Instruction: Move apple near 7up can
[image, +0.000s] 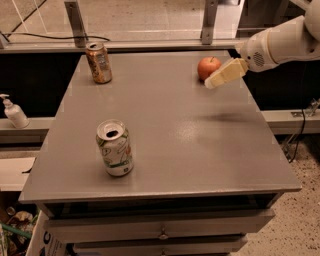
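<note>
The red-orange apple (208, 67) sits on the grey table (165, 125) at the far right. The white 7up can (115, 148) with green markings stands upright at the near left, its top open. My gripper (211, 83) reaches in from the right on a white arm; its pale fingertips hang just right of and in front of the apple, partly over it. I see no grasp on the apple.
An orange-brown can (98, 62) stands at the table's far left. A white pump bottle (14, 112) stands on a ledge left of the table. A metal rail runs behind the table. Drawers (160, 230) are below the front edge.
</note>
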